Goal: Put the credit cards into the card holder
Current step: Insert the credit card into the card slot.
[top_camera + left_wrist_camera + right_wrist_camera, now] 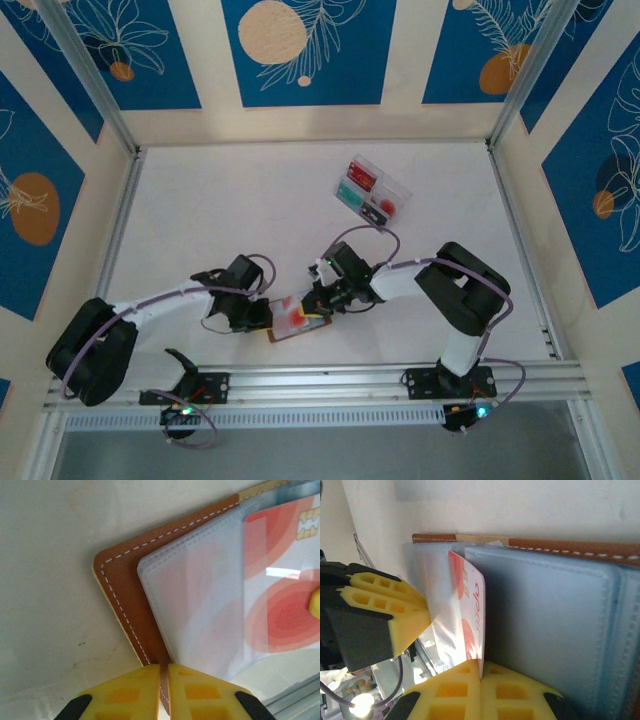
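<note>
Overhead, both arms bend inward and meet low over the card holder, which lies open by the near edge of the table. The left gripper sits at its left side, the right gripper at its far right corner. Well beyond the right gripper, a clear tray holds more credit cards: red, teal and dark.

From the left wrist, the left gripper has its yellow fingers pressed together on the brown leather edge of the card holder. Just ahead of the fingertips lie clear sleeves. Farther ahead to the right is a red card, seemingly partly under the film, though the overlap is hard to read.

From the right wrist, the right gripper pinches the bottom edge of the red card, which stands tilted against the sleeves. Right of the card spreads the card holder's grey-blue inside; to the left is the left gripper's yellow finger.
</note>
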`<state>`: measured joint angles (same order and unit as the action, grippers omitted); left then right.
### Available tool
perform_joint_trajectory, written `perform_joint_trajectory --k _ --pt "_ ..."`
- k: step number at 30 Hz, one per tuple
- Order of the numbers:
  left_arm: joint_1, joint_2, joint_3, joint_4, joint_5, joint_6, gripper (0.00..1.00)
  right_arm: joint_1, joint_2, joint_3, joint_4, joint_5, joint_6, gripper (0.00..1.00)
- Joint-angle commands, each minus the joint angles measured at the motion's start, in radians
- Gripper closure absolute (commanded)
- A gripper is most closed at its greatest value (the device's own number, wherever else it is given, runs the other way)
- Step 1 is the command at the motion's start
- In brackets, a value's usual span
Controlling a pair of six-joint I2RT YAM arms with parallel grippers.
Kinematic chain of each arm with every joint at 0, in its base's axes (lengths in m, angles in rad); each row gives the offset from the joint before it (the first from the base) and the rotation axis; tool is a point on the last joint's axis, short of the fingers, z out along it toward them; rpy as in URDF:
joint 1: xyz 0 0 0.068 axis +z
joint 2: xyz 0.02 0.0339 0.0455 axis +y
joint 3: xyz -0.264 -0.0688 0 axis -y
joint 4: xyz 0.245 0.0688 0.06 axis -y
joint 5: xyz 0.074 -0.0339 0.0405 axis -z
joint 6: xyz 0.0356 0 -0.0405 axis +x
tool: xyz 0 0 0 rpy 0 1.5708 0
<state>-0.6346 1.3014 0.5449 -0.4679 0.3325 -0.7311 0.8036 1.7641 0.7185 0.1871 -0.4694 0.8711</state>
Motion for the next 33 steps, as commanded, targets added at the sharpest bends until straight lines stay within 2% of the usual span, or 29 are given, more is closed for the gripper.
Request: perform_joint_trajectory --k 1,9,24,27,33 --pt "0.008 0.042 -0.020 0.038 -0.009 -0.011 0.88 0.001 0.022 -0.007 -0.116 -0.006 -0.033 1.00" --pt "0.009 0.054 -0.046 0.080 -0.006 -0.025 0.89 0.027 0.050 0.027 -0.125 -0.034 -0.047 1.00" --pt "0.005 0.050 -0.062 0.122 0.001 -0.046 0.89 0.086 0.070 0.084 -0.113 0.015 0.004 0.99" --pt "0.004 0.055 -0.063 0.125 0.000 -0.047 0.89 0.086 0.058 0.093 -0.168 0.036 -0.011 0.95" --pt "0.005 0.053 -0.075 0.126 -0.009 -0.051 0.89 0.077 0.002 0.090 -0.251 0.064 -0.037 0.67"
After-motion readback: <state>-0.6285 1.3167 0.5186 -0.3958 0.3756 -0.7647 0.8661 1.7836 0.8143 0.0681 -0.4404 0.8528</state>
